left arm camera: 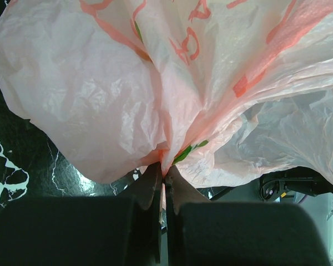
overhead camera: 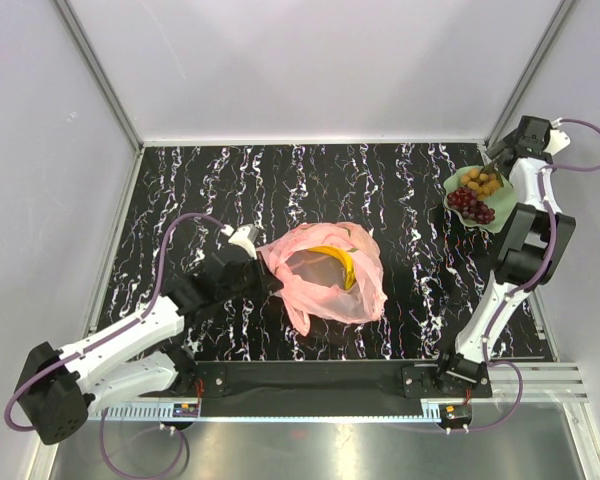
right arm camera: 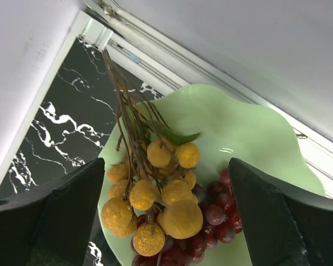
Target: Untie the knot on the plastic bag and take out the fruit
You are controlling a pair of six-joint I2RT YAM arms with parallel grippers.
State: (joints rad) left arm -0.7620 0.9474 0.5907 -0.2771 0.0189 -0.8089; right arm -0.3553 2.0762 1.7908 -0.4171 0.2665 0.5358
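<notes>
The pink plastic bag [overhead camera: 325, 275] lies open at the table's middle, with yellow bananas [overhead camera: 338, 262] showing inside. My left gripper [overhead camera: 263, 282] is shut on the bag's left edge; in the left wrist view the film [left arm camera: 155, 83] is pinched between the jaws. My right gripper [overhead camera: 500, 155] is open above the green plate [overhead camera: 507, 205] at the far right. The brown round fruits [overhead camera: 480, 181] and the dark red grapes [overhead camera: 471, 205] lie on the plate. In the right wrist view the brown cluster [right arm camera: 158, 194] and grapes [right arm camera: 211, 221] sit between my open fingers.
Grey walls enclose the black marbled table [overhead camera: 230, 180]. The plate sits against the right rail. A black base bar [overhead camera: 310, 380] runs along the near edge.
</notes>
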